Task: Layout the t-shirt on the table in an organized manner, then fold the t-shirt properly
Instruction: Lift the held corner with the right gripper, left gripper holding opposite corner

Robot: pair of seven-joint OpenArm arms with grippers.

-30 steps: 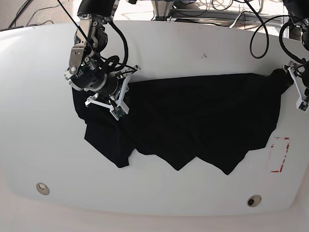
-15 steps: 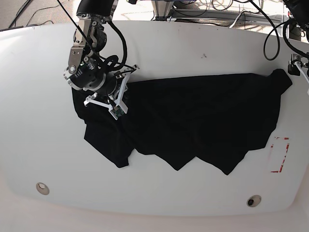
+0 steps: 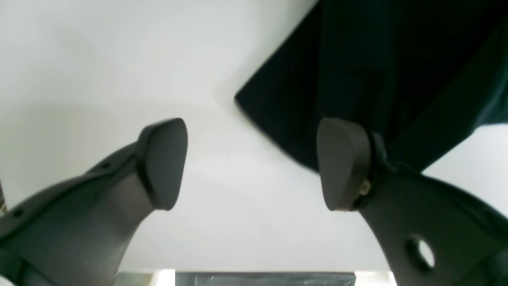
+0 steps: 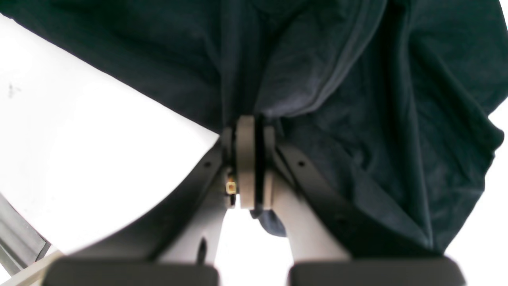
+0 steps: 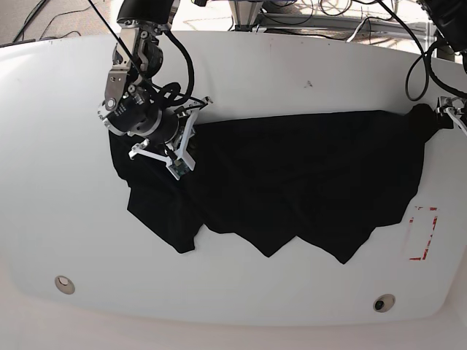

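T-shirt (image 5: 292, 182) lay crumpled across the middle of the white counter (image 5: 241, 73), its jagged lower edge nearest the base camera and its long axis running side to side between the arms. Farther back, the right tool (image 4: 250, 163) was clamped on a bunched fold at one end. At the opposite end the left tool (image 3: 254, 163) hung wide and empty, one corner of the cloth just beyond its fingertips.
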